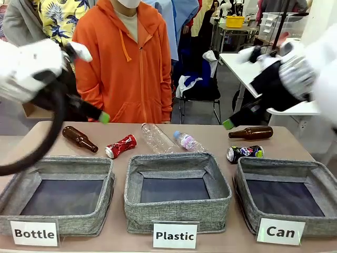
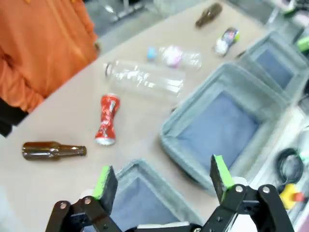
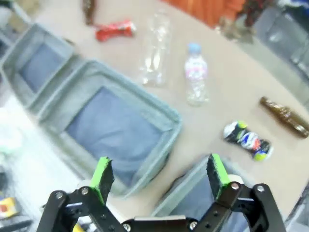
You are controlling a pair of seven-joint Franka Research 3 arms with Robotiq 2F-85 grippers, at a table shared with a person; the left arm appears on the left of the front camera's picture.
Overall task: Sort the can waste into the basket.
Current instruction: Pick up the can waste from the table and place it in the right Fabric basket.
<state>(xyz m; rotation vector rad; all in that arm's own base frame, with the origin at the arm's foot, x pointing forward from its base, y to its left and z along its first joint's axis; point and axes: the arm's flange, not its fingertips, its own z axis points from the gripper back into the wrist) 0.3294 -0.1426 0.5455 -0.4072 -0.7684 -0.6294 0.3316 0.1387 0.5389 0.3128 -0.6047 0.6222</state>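
Observation:
The crushed red can (image 1: pixel 120 146) (image 2: pixel 107 119) (image 3: pixel 115 30) lies on the table behind the gap between the left and middle bins. The dark blue can (image 1: pixel 245 153) (image 2: pixel 227 40) (image 3: pixel 247 140) lies just behind the grey basket labelled "Can" (image 1: pixel 279 164) (image 3: pixel 189 180) at the right. My left gripper (image 1: pixel 101 116) (image 2: pixel 161 176) hangs open high over the table's left side, holding nothing. My right gripper (image 1: pixel 229 124) (image 3: pixel 159 171) is open too, raised above the right side, near the blue can and the basket's far rim.
Brown bottles (image 1: pixel 79 138) (image 1: pixel 251 133) lie at far left and far right. Two clear plastic bottles (image 1: pixel 158 138) (image 1: pixel 188 141) lie mid-table. Bins labelled "Bottle" (image 1: pixel 58 164) and "Plastic" (image 1: pixel 176 158) stand left and centre. A person in an orange hoodie (image 1: pixel 126 63) stands across the table.

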